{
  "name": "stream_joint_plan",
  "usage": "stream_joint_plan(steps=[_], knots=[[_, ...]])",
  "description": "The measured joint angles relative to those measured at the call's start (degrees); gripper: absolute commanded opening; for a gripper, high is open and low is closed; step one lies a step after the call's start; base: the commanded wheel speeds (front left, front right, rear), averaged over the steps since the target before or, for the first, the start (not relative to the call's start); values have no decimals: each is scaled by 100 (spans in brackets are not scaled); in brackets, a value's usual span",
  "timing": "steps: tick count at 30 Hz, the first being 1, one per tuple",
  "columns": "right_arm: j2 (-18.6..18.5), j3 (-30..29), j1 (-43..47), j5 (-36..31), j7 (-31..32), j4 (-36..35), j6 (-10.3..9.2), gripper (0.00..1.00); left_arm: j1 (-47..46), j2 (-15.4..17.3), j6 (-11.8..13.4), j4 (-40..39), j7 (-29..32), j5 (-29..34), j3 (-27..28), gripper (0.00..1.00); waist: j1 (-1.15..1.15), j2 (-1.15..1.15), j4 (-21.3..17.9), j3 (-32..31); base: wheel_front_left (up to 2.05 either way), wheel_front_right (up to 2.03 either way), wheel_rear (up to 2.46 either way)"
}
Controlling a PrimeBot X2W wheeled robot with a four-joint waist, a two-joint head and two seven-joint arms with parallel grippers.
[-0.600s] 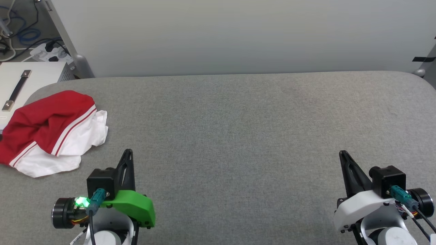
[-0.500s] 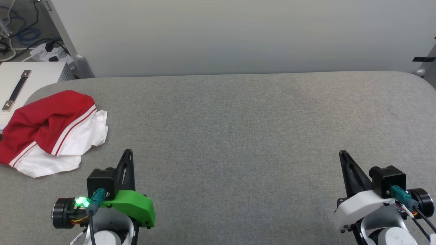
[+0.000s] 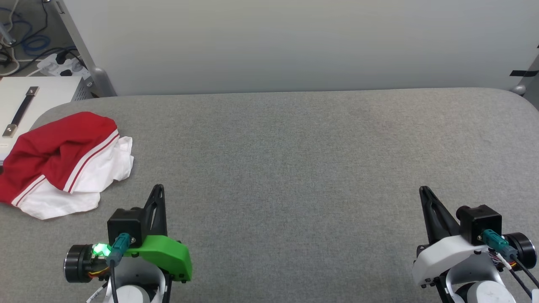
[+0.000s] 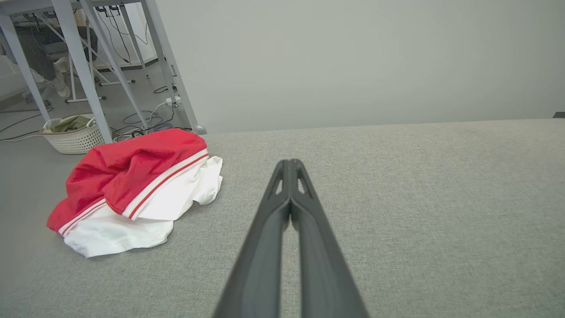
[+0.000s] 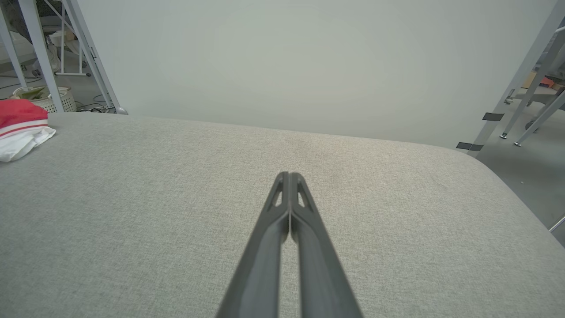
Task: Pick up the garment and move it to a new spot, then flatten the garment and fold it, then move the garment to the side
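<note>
Lying in a crumpled heap, the red jersey T-shirt with white sleeves and red-white stripe trim (image 3: 63, 164) sits at the far left end of the grey fabric-covered bench (image 3: 294, 168), close to its rounded corner and left edge (no lettering can be seen on it; the front is buried in the folds). The rest of the bench is bare.

The left arm's fingers (image 4: 269, 238) are pressed together at the tips and hold nothing. They hover low over the bench, near the garment but apart from it, pointing past its right side. The right arm's fingers (image 5: 269, 247) are also pressed together and hold nothing, well apart from the garment, over the right part of the bench.

I judge that the first step, the pick-up, is not yet begun. Several things could go wrong from here. If the fingers reach the cloth without opening first, they will only push the heap toward the near edge, and it may slide off the bench. If they pinch only one loose white sleeve, the heavy red body may hang and drag. A grasp that goes too deep could also catch the bench cover.
</note>
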Motion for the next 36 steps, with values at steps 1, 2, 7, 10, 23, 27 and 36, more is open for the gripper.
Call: stream_joint_plan(steps=[1,2,7,10,23,27,36], knots=[[0,0,0,0,0,0,0,0,0,0,0,0,0,0,0,0,0,0,0,0,0,0,0],[0,0,0,0,0,0,0,0,0,0,0,0,0,0,1,0,0,0,0,0,0,0,0],[0,-1,0,0,0,0,0,0,0,0,0,0,0,0,1,0,0,0,0,0,0,0,0],[0,-2,0,0,0,0,0,0,0,0,0,0,0,0,0,0,0,0,0,0,0,0,0],[0,-1,0,0,0,0,0,0,0,0,0,0,0,0,1,0,0,0,0,0,0,0,0],[0,-1,0,0,0,0,0,0,0,0,0,-1,0,0,1,0,0,0,0,0,0,0,0],[-2,-7,0,3,0,0,0,100,-1,1,0,1,0,-2,0,100,0,0,0,0,0,0,0]])
